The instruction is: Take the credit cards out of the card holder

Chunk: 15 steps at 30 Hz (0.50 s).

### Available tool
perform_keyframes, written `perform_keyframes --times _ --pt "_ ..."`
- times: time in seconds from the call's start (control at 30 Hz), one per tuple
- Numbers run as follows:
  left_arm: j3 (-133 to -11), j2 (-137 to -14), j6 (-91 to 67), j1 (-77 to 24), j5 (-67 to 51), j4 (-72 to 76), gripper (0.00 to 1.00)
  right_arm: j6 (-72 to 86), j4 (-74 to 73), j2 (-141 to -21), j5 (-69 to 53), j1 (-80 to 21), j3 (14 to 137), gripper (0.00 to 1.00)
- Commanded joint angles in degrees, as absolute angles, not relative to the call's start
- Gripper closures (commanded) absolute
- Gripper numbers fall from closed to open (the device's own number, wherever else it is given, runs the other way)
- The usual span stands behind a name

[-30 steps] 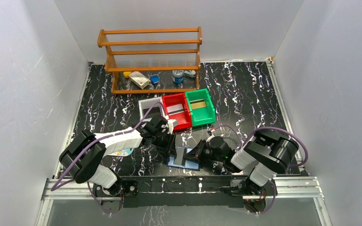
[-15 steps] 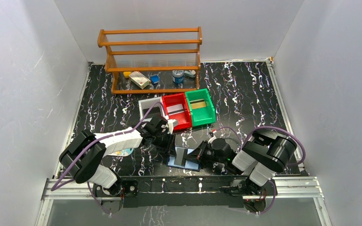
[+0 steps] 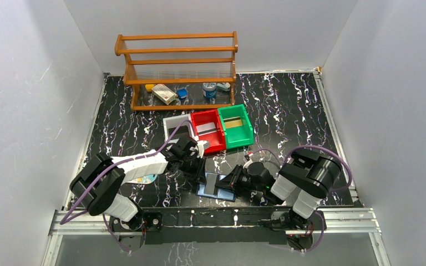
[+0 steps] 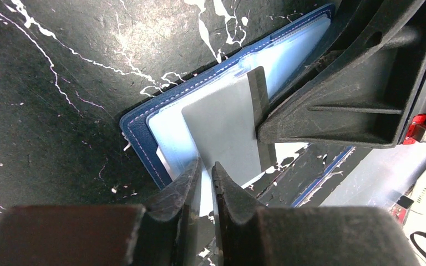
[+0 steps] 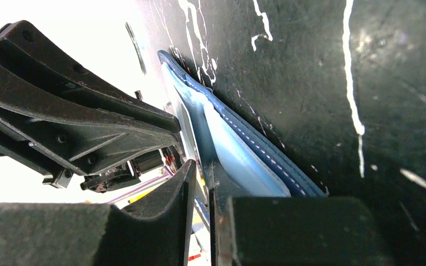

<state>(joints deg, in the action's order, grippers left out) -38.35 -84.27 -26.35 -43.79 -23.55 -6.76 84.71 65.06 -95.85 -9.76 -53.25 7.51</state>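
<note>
Left tool (image 4: pixel 206 169): fingers drawn almost together, only a thin slit between them, apparently pinching the near edge of the grey card (image 4: pixel 224 130); unmoved over the last second. Card holder (image 3: pixel 217 188): lies open on the tabletop (image 3: pixel 288 111) near the front edge, between the two tools, pale blue inner faces up, navy border showing; position unchanged. Grey card: sits in line with the card holder, across its middle, its dark stripe touching a finger of the right tool. Right tool (image 5: pixel 202 185): fingers nearly closed, apparently clamped on the right-hand leaf of the card holder, one finger above it and one below. Change noted: the right arm's elbow has swung a little leftward over the last second and its tool has stayed at the card holder, while card and holder stay put. Judgement: the right arm is settling its clamp, the card is not yet free, and removal is at an early stage. Obscured: the slits between both pairs of fingers are too narrow to confirm exactly what each grips; a white corner (image 4: pixel 161 159) under the grey card may be a second card; the far end of the card holder is covered by the right tool; the number of cards inside cannot be told.
</note>
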Motion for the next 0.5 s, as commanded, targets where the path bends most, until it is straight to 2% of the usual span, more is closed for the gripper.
perform_keyframes --times 0.0,0.2,0.37,0.47 --pt "-37.9 -85.9 -25.0 -44.2 -23.7 -11.0 0.89 85.0 68.9 -98.7 -9.6 -53.1 8.3 0.76" --pt "-37.9 -86.2 -24.9 -44.3 -23.9 -11.0 0.91 85.0 70.4 -101.2 -10.1 -53.1 8.8 0.74" --pt "-37.9 -86.1 -25.0 -44.3 -23.5 -11.1 0.93 84.9 70.7 -100.6 -9.9 -53.0 8.3 0.85" --pt "-37.9 -86.0 -25.0 -44.3 -23.0 -11.2 0.93 84.9 70.7 -99.2 -8.8 -53.1 6.8 0.86"
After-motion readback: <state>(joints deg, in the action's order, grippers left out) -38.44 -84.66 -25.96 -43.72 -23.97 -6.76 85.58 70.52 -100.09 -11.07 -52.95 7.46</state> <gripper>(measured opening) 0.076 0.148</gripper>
